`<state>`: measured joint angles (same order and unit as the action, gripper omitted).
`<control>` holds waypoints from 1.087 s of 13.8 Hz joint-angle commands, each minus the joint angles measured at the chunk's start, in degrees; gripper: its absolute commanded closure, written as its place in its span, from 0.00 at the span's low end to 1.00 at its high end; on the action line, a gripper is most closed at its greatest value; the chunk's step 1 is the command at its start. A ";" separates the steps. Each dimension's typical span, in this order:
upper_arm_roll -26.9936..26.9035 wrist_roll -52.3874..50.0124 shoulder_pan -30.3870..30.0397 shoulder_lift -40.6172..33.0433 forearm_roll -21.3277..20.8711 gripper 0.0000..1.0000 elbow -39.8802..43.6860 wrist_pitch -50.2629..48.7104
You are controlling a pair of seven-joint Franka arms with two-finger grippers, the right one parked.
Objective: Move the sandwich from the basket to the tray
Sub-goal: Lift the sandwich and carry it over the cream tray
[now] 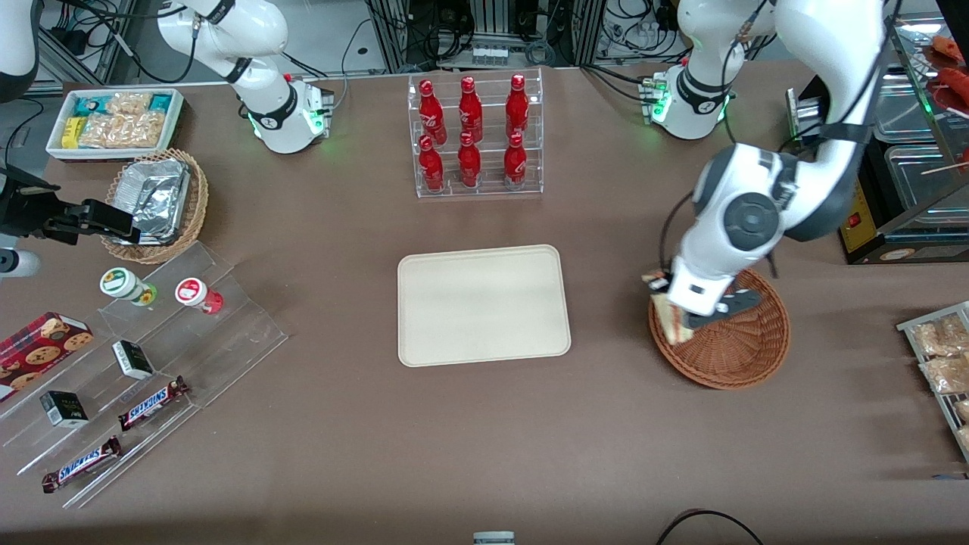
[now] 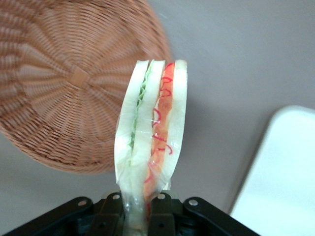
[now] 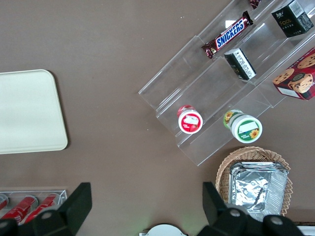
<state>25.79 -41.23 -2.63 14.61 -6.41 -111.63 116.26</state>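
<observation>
I have the sandwich pinched in the pincer, its two fingers pressed against the wrapped bread at the narrow end, so the wedge sticks out from the pincer with its green and orange-red filling layers facing the wrist camera. In the front view the pincer hangs over the rim of the basket on the side nearest the tray, and the sandwich sits at that rim, lifted clear of the weave as far as I can judge; the wrist view shows the basket empty beneath and beside it, with bare brown bench between it and a pale corner of the tray. So I read this as the carry step: the pick is done, the placing is not. The tray is bare and lies well apart from the basket, toward the parked arm's end of the bench, with nothing standing between the two. The next move, as I see it, calls for a level sweep across that open stretch of bench, keeping enough height to clear the tray's low raised rim, then a descent over the middle of the tray before I let the fingers spread. The grip is only on the tip of a soft wedge, so I would move gently to avoid it swinging or slipping.
</observation>
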 commanded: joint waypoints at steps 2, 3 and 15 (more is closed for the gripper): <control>3.48 0.81 4.98 3.58 -0.18 1.00 3.52 -1.66; 3.48 0.46 7.35 4.98 -0.09 1.00 4.82 -1.65; 2.86 -18.70 25.22 27.04 -0.62 1.00 28.21 -0.52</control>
<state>29.32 -57.55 20.61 38.38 -6.32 -88.44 116.11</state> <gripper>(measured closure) 0.841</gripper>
